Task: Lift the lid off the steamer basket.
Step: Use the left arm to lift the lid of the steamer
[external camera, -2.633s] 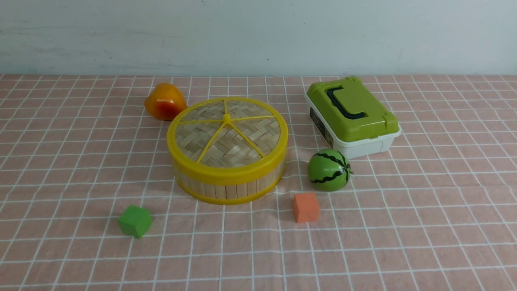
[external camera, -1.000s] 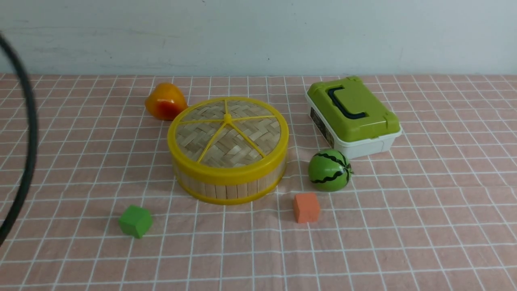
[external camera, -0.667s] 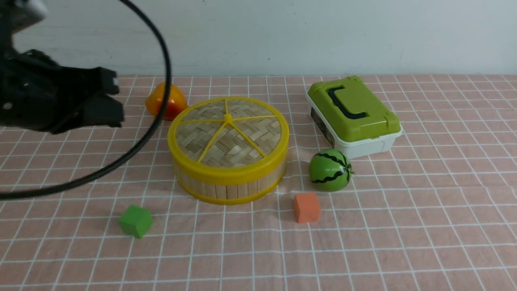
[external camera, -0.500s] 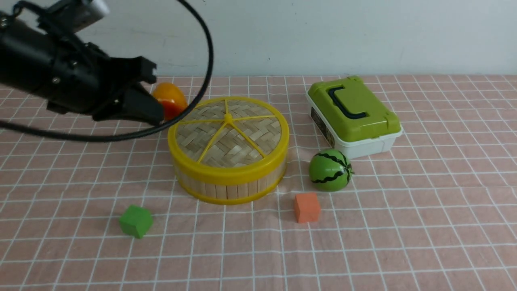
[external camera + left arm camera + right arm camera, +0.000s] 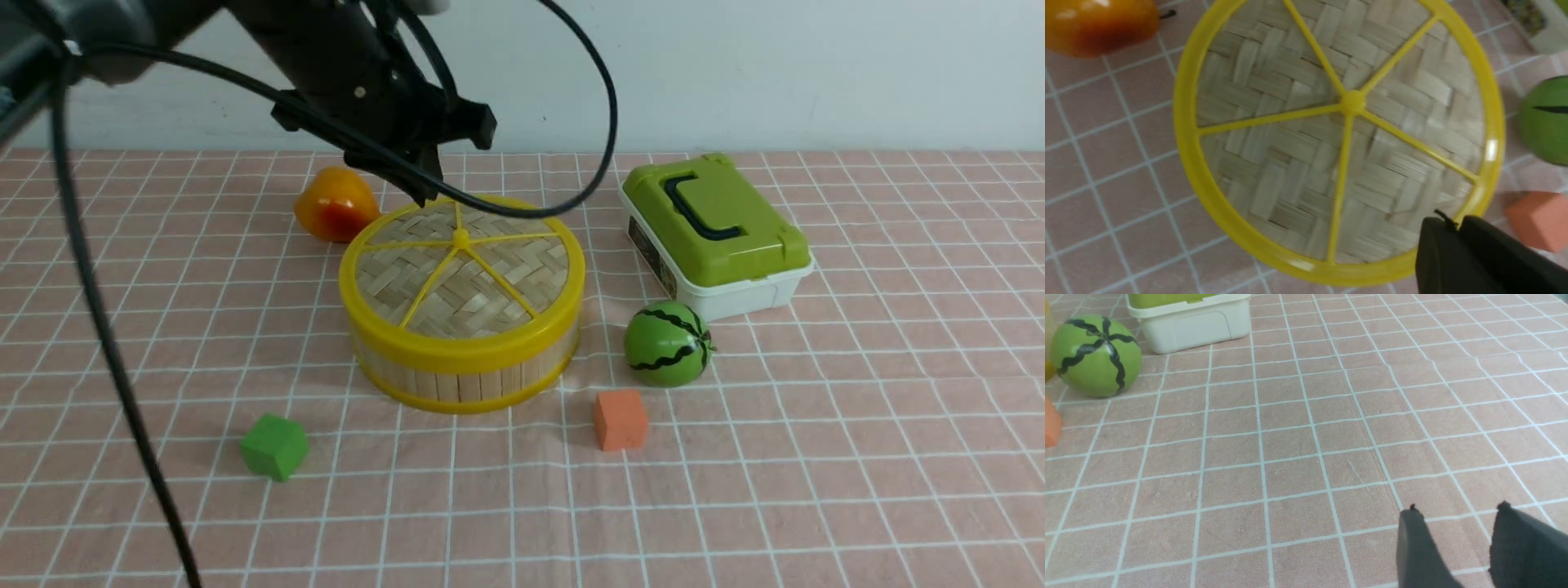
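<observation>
Left gripper (image 5: 1456, 224) fingers together, empty, above round woven-bamboo lid with yellow spoked rim (image 5: 462, 273) | lid seated on pale slatted-bamboo steamer basket (image 5: 465, 384) | right gripper (image 5: 1457, 516) fingers apart, empty

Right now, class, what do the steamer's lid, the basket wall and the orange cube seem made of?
Lid: matt woven bamboo strips; glossy yellow rim, likely plastic. Steamer basket: upright pale bamboo slats, seams showing. Orange cube: matt, possibly foam or painted wood.

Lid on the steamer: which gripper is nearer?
Left. The left gripper hovers over the rim of the lid; the right gripper is over the cloth, past the watermelon.
</observation>
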